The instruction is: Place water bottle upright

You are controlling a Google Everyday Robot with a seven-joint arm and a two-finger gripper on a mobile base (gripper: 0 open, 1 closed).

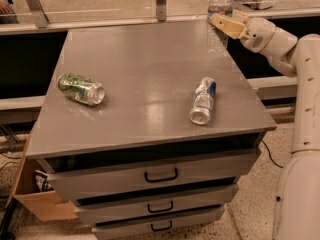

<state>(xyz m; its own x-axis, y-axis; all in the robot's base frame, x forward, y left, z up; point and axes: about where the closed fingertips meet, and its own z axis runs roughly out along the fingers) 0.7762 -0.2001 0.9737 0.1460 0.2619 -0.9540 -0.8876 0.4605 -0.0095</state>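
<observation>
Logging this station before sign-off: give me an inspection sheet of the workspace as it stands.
Surface: grey cabinet top, flat and glossy.
Job's things: water bottle upright at the far right corner; whether it rests on the top is unclear.
Clutter: green patterned can on its side at left; crushed silver-and-blue can on its side, right of centre.
Grippers: gripper closed on the bottle's middle, at the far right corner.
Cables: what looks like a dark cable on the floor at right.
Surroundings: three drawers below the top; cardboard box lower left.
</observation>
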